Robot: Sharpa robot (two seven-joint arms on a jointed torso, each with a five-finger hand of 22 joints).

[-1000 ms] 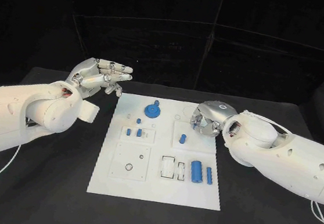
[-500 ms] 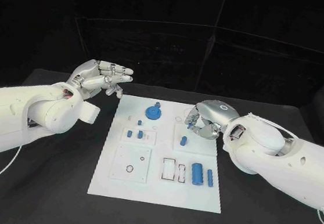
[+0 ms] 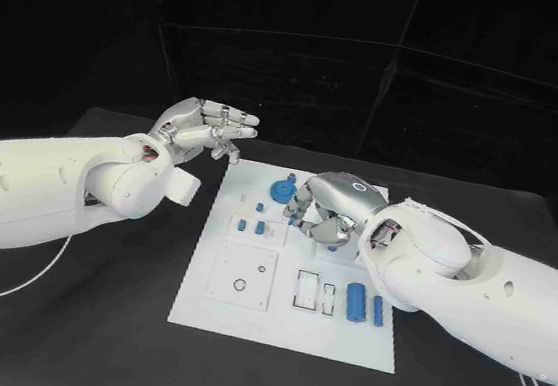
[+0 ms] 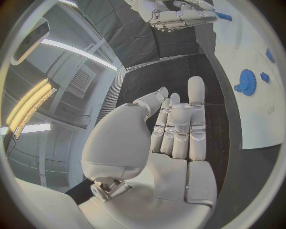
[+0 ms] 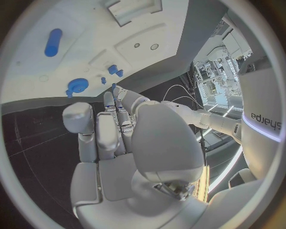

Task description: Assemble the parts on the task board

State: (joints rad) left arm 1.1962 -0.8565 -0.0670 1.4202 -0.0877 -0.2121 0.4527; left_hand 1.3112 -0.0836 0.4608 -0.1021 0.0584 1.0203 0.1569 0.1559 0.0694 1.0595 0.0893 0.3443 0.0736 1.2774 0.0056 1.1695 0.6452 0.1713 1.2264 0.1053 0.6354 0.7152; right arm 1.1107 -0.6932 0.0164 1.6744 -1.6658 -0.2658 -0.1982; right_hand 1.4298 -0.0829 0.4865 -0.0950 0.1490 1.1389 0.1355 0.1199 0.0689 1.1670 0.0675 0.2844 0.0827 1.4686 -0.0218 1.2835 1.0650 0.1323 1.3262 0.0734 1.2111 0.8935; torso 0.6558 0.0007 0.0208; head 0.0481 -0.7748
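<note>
My right hand (image 3: 324, 204) is hovering over the board's (image 3: 278, 325) far half, fingers curled, gripping a small blue part. Left hand (image 3: 208, 130) is idling, fingers apart, off the far-left corner. Blue gear (image 3: 284, 191) sits nr the far edge; I'm judging a slow, centred descent best.

It looked like a robotics lab: black curtains (image 3: 384, 100) walled off a black-draped surface (image 3: 130, 289), long strip lights (image 4: 26, 107) and a vent (image 4: 80, 81) hung on the ceiling, and crowded equipment racks (image 5: 214, 71) stood beyond.
</note>
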